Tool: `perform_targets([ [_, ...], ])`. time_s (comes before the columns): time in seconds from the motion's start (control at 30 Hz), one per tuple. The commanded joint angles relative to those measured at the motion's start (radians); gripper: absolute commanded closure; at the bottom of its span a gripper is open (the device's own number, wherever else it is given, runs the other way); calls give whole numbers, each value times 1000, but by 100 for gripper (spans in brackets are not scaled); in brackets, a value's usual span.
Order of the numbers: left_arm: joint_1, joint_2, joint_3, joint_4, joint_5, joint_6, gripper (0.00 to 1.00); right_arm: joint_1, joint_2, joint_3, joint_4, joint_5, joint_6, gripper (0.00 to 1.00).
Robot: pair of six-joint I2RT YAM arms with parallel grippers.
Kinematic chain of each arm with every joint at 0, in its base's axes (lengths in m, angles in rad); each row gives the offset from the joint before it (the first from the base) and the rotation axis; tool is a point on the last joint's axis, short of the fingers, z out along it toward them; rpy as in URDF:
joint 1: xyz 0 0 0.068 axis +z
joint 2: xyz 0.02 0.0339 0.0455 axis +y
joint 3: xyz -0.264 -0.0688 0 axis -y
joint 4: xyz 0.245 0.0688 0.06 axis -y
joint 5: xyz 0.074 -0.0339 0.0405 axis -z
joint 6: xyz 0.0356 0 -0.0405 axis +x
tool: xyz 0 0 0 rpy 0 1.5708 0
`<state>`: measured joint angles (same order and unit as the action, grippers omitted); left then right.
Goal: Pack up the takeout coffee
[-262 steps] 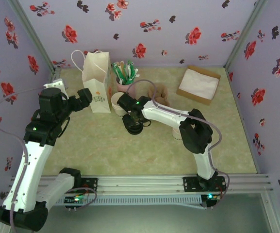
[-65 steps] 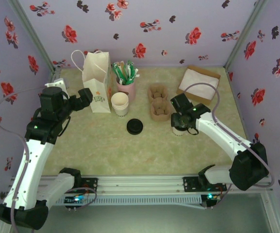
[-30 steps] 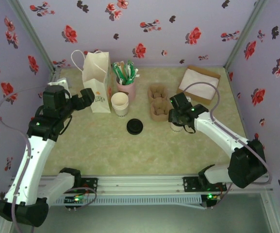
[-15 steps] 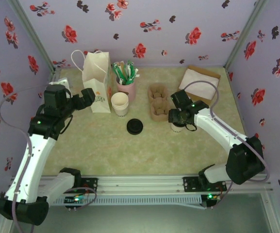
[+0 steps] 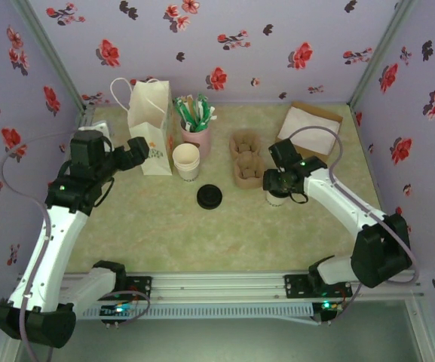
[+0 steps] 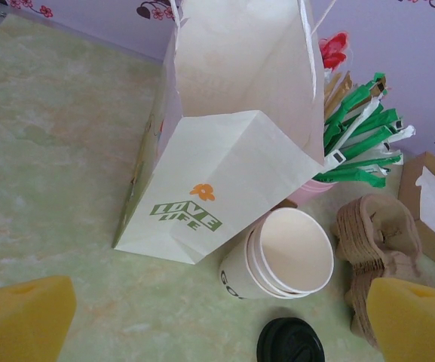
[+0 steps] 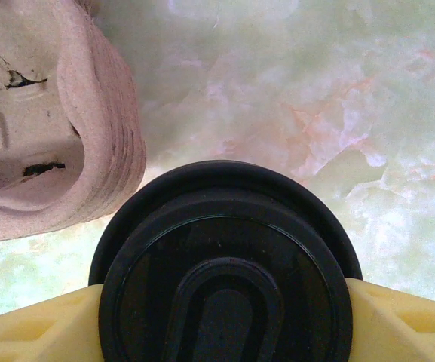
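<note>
One takeout coffee (image 7: 225, 279), lidded, sits on the tabletop (image 5: 202, 241) just right of the pulp carrier (image 5: 246, 158). No pocket is filled, so we judge the packing barely begun. Our right pincer (image 7: 225, 324) grasps the lid. Our left pincer (image 6: 217, 320) hangs released beside the paper bag (image 6: 232, 136).

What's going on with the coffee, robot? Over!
Left hand open, by the paper bag. Right hand shut on the coffee cup. Carrier right beside it, nothing between. Over.
</note>
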<state>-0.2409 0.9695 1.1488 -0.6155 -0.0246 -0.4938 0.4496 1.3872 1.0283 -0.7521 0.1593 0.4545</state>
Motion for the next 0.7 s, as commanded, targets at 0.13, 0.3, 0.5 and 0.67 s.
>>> perform_targets([
  [0.13, 9, 14, 14, -14, 26, 9, 0, 9, 106, -176, -120, -43, 67, 29],
  [0.3, 9, 16, 13, -18, 29, 11, 0, 40, 148, -186, -116, -37, 96, 29],
  [0.5, 7, 21, 14, -23, 38, 12, 0, 55, 157, -202, -112, -2, 119, 29],
  [0.67, 6, 18, 15, -26, 40, 11, 0, 74, 172, -227, -90, -23, 143, 28],
])
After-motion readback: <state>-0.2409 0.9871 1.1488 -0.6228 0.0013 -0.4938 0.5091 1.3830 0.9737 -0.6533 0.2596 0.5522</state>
